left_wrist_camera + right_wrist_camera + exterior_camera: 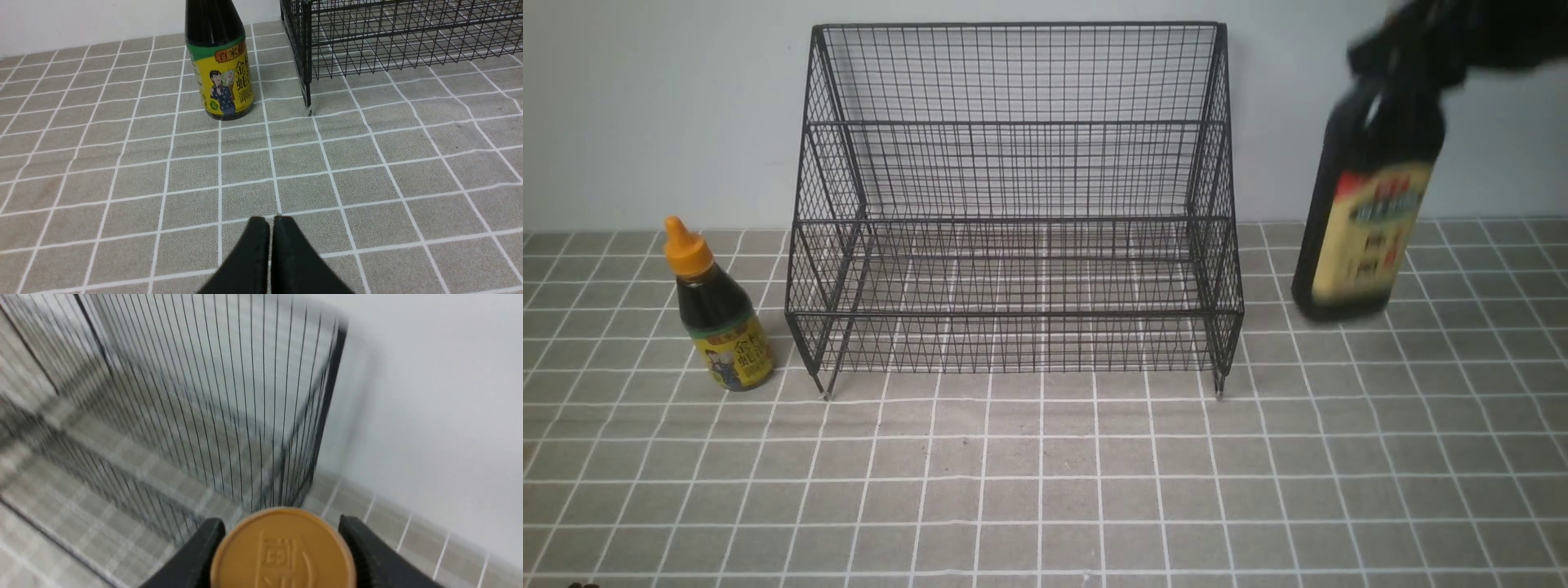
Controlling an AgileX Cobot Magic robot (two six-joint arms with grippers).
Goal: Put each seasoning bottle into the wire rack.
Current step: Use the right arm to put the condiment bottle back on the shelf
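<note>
The black wire rack stands against the back wall with both tiers bare. To its right the tall dark bottle with a beige label leans, blurred; whether its base touches the table I cannot tell. My right gripper is shut on its neck from above. In the right wrist view the brown-gold cap sits between the black fingers, with the rack's side behind. The short bottle with an orange nozzle stands left of the rack. My left gripper is shut and empty, low over the table, short of that bottle.
A grey tiled mat covers the table up to the pale wall. In the left wrist view the rack's front left leg stands just beside the short bottle.
</note>
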